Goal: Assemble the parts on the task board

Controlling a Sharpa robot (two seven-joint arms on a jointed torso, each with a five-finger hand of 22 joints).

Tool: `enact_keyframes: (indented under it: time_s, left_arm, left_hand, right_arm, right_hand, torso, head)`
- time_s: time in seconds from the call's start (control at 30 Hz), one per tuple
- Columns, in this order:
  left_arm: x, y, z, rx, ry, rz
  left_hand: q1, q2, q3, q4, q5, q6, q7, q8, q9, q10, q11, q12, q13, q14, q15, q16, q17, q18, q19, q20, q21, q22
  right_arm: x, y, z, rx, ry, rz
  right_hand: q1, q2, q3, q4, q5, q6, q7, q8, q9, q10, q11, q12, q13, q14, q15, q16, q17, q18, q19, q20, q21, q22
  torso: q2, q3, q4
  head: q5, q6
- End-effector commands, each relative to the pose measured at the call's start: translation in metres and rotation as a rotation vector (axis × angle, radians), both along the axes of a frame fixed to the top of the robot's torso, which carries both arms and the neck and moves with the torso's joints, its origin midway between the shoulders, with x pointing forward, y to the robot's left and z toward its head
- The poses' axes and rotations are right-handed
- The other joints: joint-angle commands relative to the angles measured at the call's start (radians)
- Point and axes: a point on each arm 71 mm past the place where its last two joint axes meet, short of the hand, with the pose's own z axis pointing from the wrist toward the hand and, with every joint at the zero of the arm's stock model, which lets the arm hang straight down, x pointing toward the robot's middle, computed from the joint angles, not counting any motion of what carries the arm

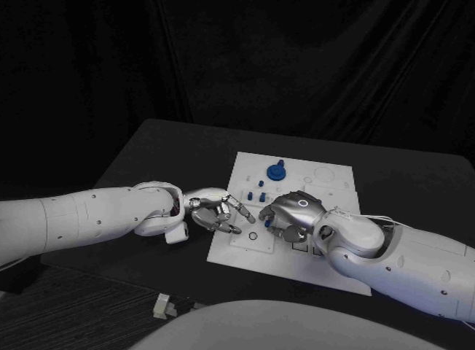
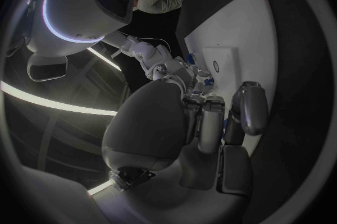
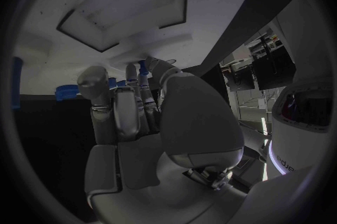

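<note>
2 hands met over the task board (image 1: 332,270) at the table's (image 1: 164,146) middle. The left hand (image 1: 215,211) hovered at the board's 9 o'clock edge, fingers curled; whether it held anything I could not tell. The right hand (image 1: 293,213) hovered part open just above a small blue part (image 3: 142,67). More blue parts (image 1: 275,172) stood toward 12 o'clock.
</note>
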Motion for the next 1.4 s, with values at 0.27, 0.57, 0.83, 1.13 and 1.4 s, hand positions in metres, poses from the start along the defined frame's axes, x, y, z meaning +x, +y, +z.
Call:
enact_keyframes:
  time_s: [0.27,0.57,0.83,1.13,1.4]
  left_arm:
    - [-0.001,-0.001,0.0,-0.01,0.012,-0.01]
    - [-0.003,0.001,0.001,-0.012,0.006,-0.004]
    - [-0.005,0.007,0.004,-0.016,-0.007,0.009]
    - [-0.007,0.006,0.004,-0.019,-0.005,0.006]
    - [-0.007,0.007,0.004,-0.016,-0.002,0.008]
  left_hand:
    - [-0.01,-0.002,0.008,0.0,0.004,0.004,0.005,0.005,0.001,0.044,-0.002,-0.007,0.212,0.107,-0.002,0.003,0.263,0.005,-0.001,-0.003,-0.005,0.175]
    - [-0.011,-0.001,0.009,0.001,0.004,0.006,0.006,0.006,0.001,0.043,-0.002,-0.007,0.212,0.107,-0.002,0.003,0.263,0.005,-0.002,-0.003,-0.005,0.174]
    - [-0.012,-0.002,0.009,0.001,0.004,0.006,0.006,0.006,0.002,0.044,-0.001,-0.006,0.213,0.107,-0.002,0.003,0.263,0.005,0.001,-0.002,-0.003,0.175]
    - [-0.012,-0.003,0.009,0.001,0.004,0.007,0.006,0.006,0.002,0.044,-0.001,-0.006,0.213,0.107,-0.001,0.003,0.263,0.005,0.001,-0.002,-0.003,0.175]
    - [-0.012,-0.003,0.009,0.001,0.004,0.007,0.006,0.006,0.002,0.044,-0.001,-0.006,0.213,0.107,-0.001,0.003,0.263,0.005,0.001,-0.002,-0.003,0.175]
  right_arm:
    - [0.001,-0.004,-0.003,-0.026,0.004,-0.031]
    - [0.006,-0.014,0.008,0.012,-0.038,-0.068]
    - [0.028,-0.039,0.058,0.048,-0.134,-0.087]
    - [0.058,-0.082,0.086,-0.062,-0.045,-0.172]
    - [0.071,-0.105,0.076,-0.139,0.035,-0.242]
  right_hand:
    - [0.01,-0.011,-0.017,0.013,-0.005,-0.03,-0.013,0.0,-0.034,-0.061,0.01,-0.004,-0.008,-0.011,0.014,-0.009,-0.012,0.021,-0.019,0.013,-0.029,0.097]
    - [0.094,-0.027,-0.206,0.144,-0.044,-0.161,-0.029,0.003,-0.149,-0.315,0.052,-0.021,-0.071,-0.067,0.032,-0.044,-0.072,0.041,-0.088,0.033,-0.166,0.069]
    - [0.034,-0.128,-0.315,0.268,-0.13,-0.253,-0.049,-0.002,-0.233,-0.386,0.054,0.006,-0.128,-0.068,0.026,-0.042,-0.089,0.041,-0.074,0.03,-0.167,0.07]
    - [-0.028,-0.085,-0.274,0.266,0.147,-0.115,-0.082,0.037,-0.225,-0.361,0.035,0.038,-0.162,-0.014,0.005,-0.006,-0.058,0.026,0.007,0.01,-0.066,0.093]
    - [-0.035,-0.09,-0.282,0.266,0.036,-0.092,-0.072,0.041,-0.228,-0.319,0.032,0.059,-0.177,-0.009,0.0,-0.027,-0.09,0.022,0.026,0.003,-0.058,0.094]
  torso:
    - [0.0,0.0,0.0002]
    - [-0.001,0.0003,-0.0004]
    - [0.0,0.0002,0.0005]
    - [-0.001,0.0003,-0.0002]
    - [0.002,0.0005,0.0]
  head:
    - [0.0,0.0]
    - [-0.022,0.0]
    - [-0.035,0.0]
    - [-0.043,0.0]
    - [-0.041,0.0]
